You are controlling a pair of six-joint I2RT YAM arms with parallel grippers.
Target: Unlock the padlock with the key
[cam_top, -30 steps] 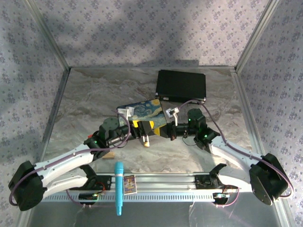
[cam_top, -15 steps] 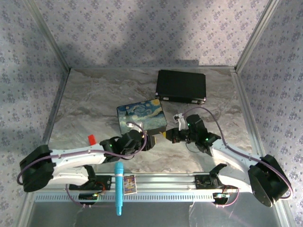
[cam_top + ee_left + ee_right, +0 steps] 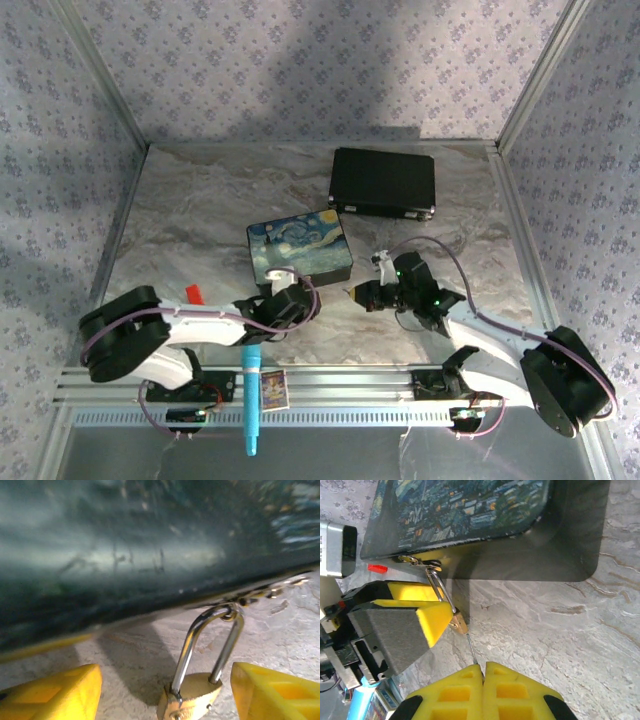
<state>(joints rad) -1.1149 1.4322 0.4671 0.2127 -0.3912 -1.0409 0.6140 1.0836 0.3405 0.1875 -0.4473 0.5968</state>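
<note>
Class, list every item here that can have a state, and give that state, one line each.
starry-night box: lid shut
black case: closed
padlock: shackle closed, hanging from that box
key: tip short of the padlock's base
right gripper: shut on the key
left gripper: open, astride the padlock

Diffuse overhead light is falling evenly on the counter [image 3: 200, 200], soft shadows mottling the walls [image 3: 300, 70]. In the left wrist view the starry-night box [image 3: 150, 545] is blurring badly while the padlock [image 3: 192, 697] is glinting brightly.
</note>
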